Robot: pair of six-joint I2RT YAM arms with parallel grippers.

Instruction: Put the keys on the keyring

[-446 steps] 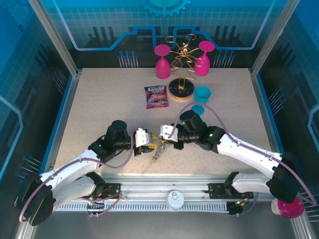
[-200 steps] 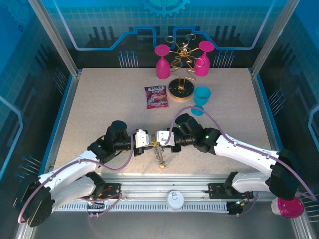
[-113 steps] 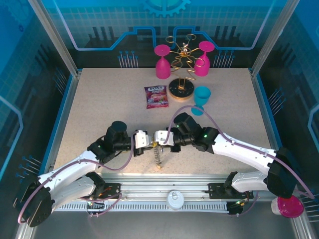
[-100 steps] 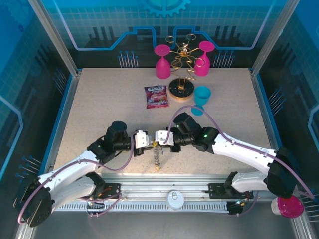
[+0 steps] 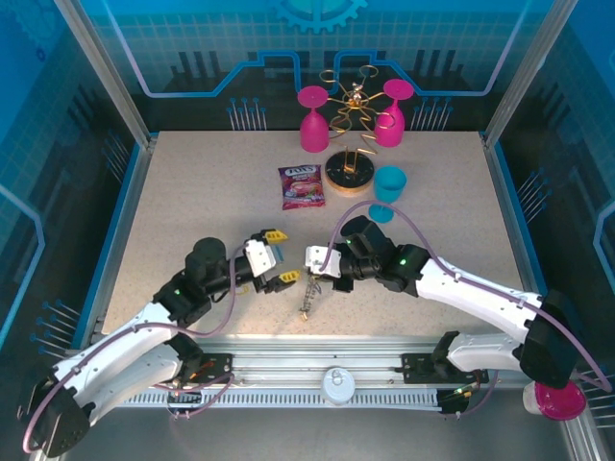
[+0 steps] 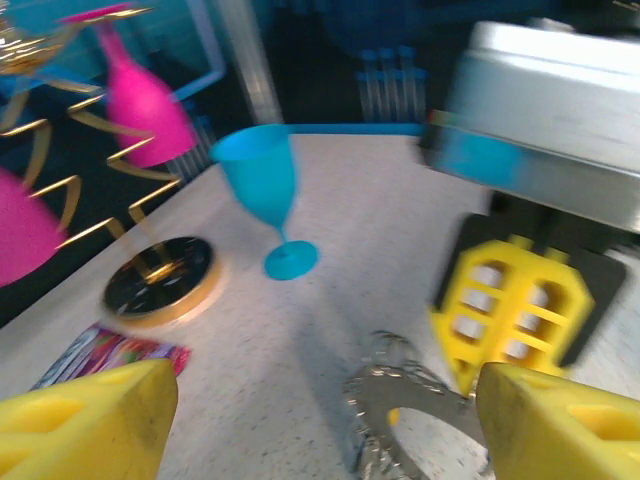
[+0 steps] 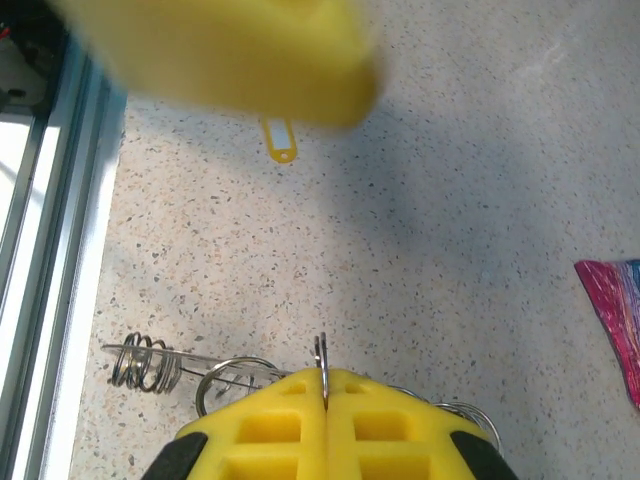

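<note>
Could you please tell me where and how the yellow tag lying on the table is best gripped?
Probably from straight above, across its narrow width: the yellow tag lies flat on the table, long and thin, so only its two long edges offer a hold.

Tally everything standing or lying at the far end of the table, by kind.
Pink plastic wine glasses, hung upside down: 2
Blue plastic goblet: 1
Gold wire rack on a round wooden base: 1
Colourful snack packet: 1
Total: 5
</note>
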